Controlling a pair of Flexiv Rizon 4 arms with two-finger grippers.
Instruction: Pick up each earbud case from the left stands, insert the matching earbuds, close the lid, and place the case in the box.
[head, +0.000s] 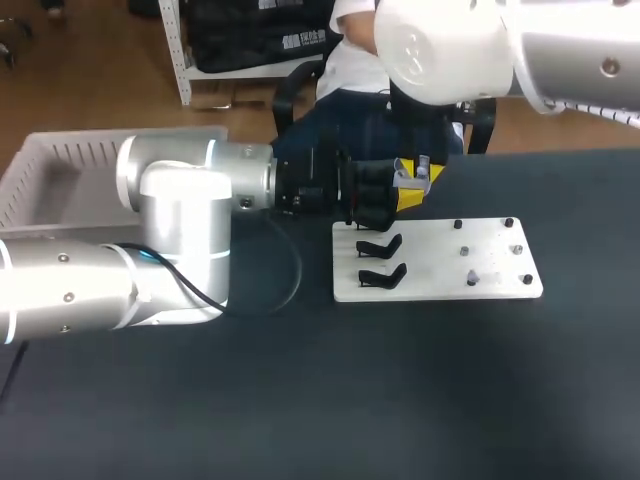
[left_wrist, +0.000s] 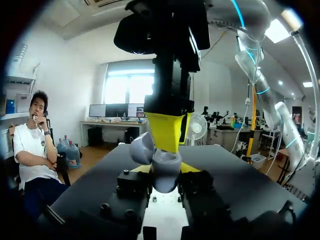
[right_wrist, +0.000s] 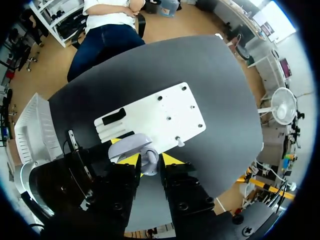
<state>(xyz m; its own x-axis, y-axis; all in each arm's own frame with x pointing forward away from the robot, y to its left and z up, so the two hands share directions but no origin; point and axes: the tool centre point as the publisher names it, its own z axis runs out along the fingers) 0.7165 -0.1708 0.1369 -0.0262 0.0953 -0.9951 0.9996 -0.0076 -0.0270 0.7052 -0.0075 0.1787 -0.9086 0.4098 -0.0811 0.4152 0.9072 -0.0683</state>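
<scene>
Left gripper (left_wrist: 166, 169) clamps the open earbud case (left_wrist: 167, 176), lower centre; seemingly light, rigid, slippery: grip its body, not the lid (left_wrist: 142, 148).

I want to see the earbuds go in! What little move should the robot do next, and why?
Probably the right hand should lift off the case and go for what looks like an earbud on the board: the case is open in the left hand.

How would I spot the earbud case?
Find the white board on the dark table. Near its far left corner the left gripper and right gripper meet at the earbud case. Unlike the black stands nearby, it's rounded, pale grey, lid open.
</scene>
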